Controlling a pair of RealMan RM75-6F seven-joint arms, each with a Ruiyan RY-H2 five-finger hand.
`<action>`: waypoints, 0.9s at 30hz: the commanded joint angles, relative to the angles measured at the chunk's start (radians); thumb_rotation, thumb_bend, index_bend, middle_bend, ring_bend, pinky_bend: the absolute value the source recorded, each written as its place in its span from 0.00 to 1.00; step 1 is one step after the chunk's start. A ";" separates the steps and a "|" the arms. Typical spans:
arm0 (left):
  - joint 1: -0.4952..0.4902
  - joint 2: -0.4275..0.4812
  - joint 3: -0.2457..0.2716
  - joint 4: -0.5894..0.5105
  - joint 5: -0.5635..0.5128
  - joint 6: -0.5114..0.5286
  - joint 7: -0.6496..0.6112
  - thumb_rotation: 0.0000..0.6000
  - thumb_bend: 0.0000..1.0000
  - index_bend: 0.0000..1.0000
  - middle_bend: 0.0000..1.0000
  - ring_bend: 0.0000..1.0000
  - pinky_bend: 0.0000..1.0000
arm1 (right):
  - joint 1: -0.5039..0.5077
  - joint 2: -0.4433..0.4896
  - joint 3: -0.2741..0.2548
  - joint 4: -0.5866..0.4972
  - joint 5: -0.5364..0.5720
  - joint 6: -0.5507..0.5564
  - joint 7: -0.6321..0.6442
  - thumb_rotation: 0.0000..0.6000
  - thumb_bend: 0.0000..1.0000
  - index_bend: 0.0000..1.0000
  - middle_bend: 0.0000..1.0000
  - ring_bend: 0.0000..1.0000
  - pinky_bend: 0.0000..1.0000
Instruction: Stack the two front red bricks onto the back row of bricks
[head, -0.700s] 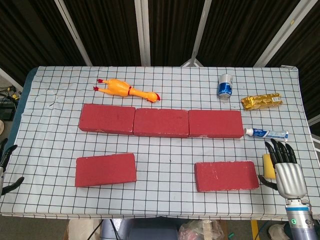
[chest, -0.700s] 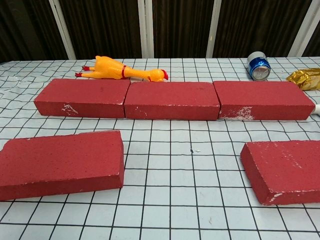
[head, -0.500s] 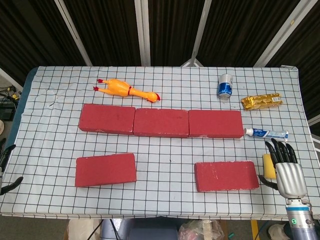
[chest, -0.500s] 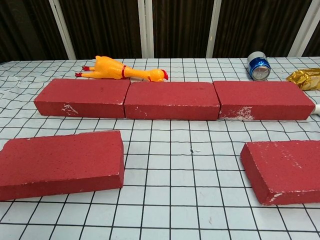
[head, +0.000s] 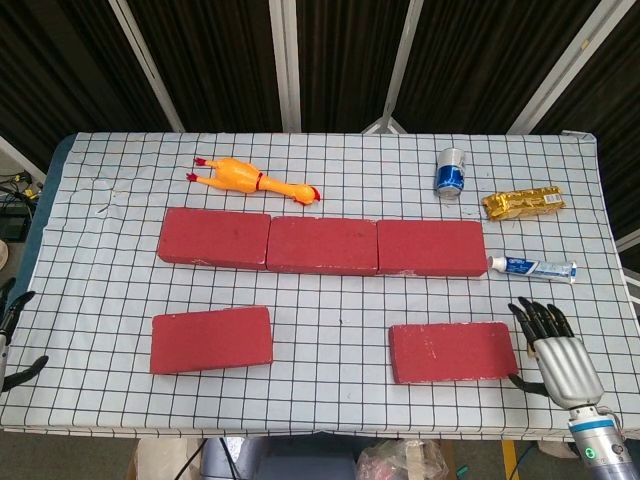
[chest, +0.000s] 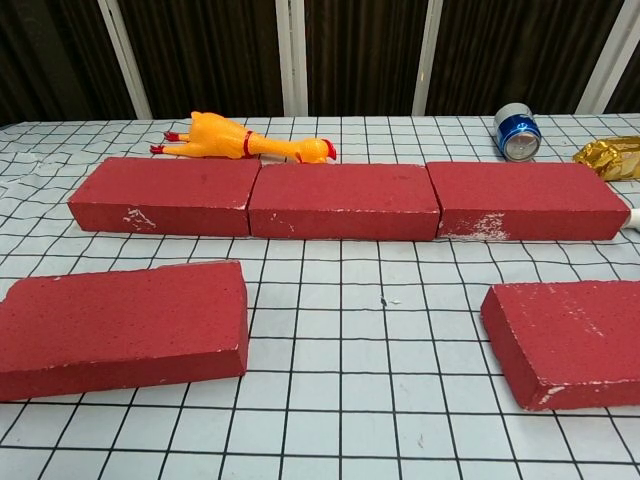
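The checkered table (head: 330, 158) is carrying a back row of three red bricks (head: 322, 244) lying end to end across its middle, with the front left brick (head: 211, 339) and the front right brick (head: 453, 351) lying flat and well apart on the near side, neither one stacked. The right hand (head: 555, 358) is hovering just beside the right end of the front right brick, fingers spread and grasping nothing, while the left hand (head: 12, 335) is barely showing at the near left edge and is open and empty. Beyond and right of the row are lying a rubber chicken (head: 254, 181), a toothpaste tube (head: 532, 267), a gold packet (head: 523, 202) and a blue can (head: 451, 173).
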 joint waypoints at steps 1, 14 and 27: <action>0.002 0.002 0.000 0.000 0.003 0.004 -0.004 1.00 0.00 0.17 0.00 0.00 0.10 | 0.023 0.029 -0.017 -0.035 -0.018 -0.038 -0.015 1.00 0.17 0.00 0.00 0.00 0.00; -0.004 -0.003 -0.003 0.003 -0.006 -0.011 0.005 1.00 0.00 0.17 0.00 0.00 0.10 | 0.094 0.036 -0.015 -0.136 0.054 -0.185 -0.166 1.00 0.17 0.00 0.00 0.00 0.00; -0.011 -0.008 -0.007 0.007 -0.019 -0.027 0.017 1.00 0.00 0.17 0.00 0.00 0.10 | 0.114 -0.024 0.013 -0.199 0.239 -0.212 -0.351 1.00 0.17 0.00 0.00 0.00 0.00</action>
